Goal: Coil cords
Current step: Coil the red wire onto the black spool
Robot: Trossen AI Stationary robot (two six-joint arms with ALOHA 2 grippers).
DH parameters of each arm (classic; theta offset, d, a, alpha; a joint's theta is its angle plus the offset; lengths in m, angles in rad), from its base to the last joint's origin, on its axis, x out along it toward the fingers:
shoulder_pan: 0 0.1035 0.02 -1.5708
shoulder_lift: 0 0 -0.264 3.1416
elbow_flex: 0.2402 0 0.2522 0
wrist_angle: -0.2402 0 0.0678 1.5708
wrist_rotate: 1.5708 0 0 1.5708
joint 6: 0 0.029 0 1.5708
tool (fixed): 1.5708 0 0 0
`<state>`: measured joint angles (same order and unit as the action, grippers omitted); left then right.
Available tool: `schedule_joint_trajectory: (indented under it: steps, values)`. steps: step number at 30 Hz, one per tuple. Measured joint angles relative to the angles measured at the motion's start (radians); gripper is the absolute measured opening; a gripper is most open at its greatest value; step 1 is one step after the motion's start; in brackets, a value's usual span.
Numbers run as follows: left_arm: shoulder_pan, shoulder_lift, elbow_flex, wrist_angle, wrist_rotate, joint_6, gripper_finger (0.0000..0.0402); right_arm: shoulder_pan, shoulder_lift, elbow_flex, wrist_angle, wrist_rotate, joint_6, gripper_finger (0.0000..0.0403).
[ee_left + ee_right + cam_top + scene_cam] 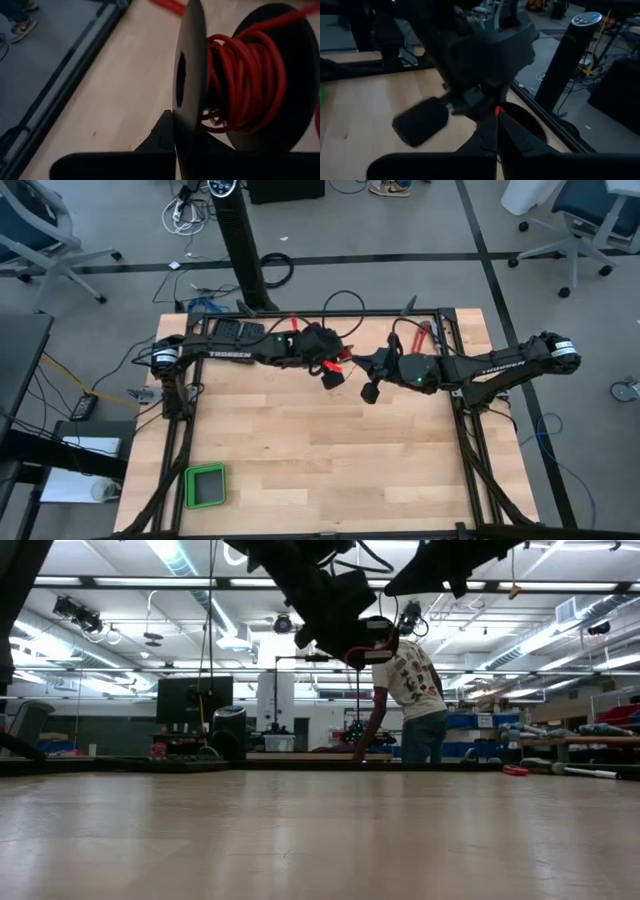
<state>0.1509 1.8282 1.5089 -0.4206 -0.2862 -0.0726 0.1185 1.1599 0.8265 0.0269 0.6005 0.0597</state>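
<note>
A black spool [295,85] wound with thin red cord [245,85] hangs above the wooden table near its far middle, and my left gripper [330,372] is shut on it. My right gripper [364,368] comes from the table's right, close beside the spool, and is shut on a short red strand [346,363] that runs between the two grippers. In the low view both grippers and the spool [362,650] are well clear of the tabletop. My left gripper pinches the spool's near flange [189,107] at its rim, the thin disc standing edge-on between the two fingers. The spool is lifted clear of the table. My right gripper pinches the red cord [497,110] at its fingertips. The fingers slant slightly down toward the table's left, facing the spool [522,120]. The strand is clear of the table.
A green square tray [205,485] sits at the near left corner. A red-handled tool [425,335] lies at the far right by the black frame rail [455,370]. Bare wood [320,460] spreads across the middle and near side. A person [410,700] bends over a bench beyond the table.
</note>
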Motion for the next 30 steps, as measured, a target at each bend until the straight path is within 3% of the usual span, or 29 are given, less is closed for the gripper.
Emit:
schedule_joint_trajectory:
  steps: [9,15,21,24,30]
  values:
    - [0.0,0.0,0.002,0.198,0.034,-0.08,0.0002,0.002,0.044,0.0,0.033,-0.024,-0.034,0.0]
    - [0.001,-0.003,0.002,0.245,0.078,-0.14,0.0002,0.025,0.066,0.0,-0.019,0.06,-0.061,0.0]
    - [0.02,-0.003,0.002,0.265,0.196,-0.194,0.0002,0.05,0.066,0.002,-0.129,0.103,-0.022,0.0001]
    - [0.03,-0.003,0.001,0.279,0.253,-0.203,0.0003,0.057,0.064,0.003,-0.184,0.103,0.01,0.0016]
    - [0.034,-0.007,0.004,0.289,0.267,-0.199,0.0003,0.103,0.056,0.0,-0.247,0.152,0.024,0.0076]
